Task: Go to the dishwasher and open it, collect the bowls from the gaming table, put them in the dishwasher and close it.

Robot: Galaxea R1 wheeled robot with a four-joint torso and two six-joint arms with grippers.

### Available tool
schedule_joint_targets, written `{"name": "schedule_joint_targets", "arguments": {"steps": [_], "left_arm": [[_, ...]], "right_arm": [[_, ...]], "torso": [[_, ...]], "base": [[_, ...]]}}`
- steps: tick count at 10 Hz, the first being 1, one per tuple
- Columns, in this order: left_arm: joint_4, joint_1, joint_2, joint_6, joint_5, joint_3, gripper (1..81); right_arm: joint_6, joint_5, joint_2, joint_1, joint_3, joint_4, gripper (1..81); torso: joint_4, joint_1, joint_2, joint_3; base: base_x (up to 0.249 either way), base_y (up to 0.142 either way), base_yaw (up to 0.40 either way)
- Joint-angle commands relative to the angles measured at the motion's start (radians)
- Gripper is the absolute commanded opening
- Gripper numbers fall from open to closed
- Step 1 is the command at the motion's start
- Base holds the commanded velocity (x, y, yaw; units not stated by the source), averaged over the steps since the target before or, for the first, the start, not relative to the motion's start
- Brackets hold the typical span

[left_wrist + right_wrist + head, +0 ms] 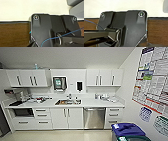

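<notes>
The dishwasher [94, 118] is straight ahead in the head view, under the white counter [100, 104], right of the sink cupboard. Its stainless-steel front is closed, with a bar handle along the top. The bowls and the gaming table are out of view. In the left wrist view the arm's dark plate [42, 30] hangs over a pale floor and a brown wood-grain surface [13, 33]. The right wrist view has its dark plate [134, 28] over the same kind of ground.
A sink [67, 102] sits mid-counter, with clutter on both sides. White drawers [113, 115] flank the dishwasher on its right. A blue-lidded bin [126, 129] and a green bin [136, 138] stand at front right by a poster-covered wall [152, 77]. Pale floor [60, 135] lies before the cabinets.
</notes>
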Motion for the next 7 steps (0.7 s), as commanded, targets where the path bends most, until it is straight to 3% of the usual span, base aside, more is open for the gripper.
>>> {"name": "schedule_joint_targets", "arguments": {"steps": [1,7], "left_arm": [[-0.005,-0.064,-0.024,0.002,0.045,0.002,81.1],[-0.007,-0.061,-0.024,0.002,0.045,0.002,81.1]], "right_arm": [[0.0,-0.051,-0.023,0.062,0.005,0.008,81.1],[0.0,-0.051,-0.019,0.062,0.005,0.004,81.1]], "torso": [[0.0,0.0,0.0,0.0],[0.0,0.0,0.0,0.0]], "base": [[0.106,0.0,0.0],[0.099,0.0,0.0]]}}
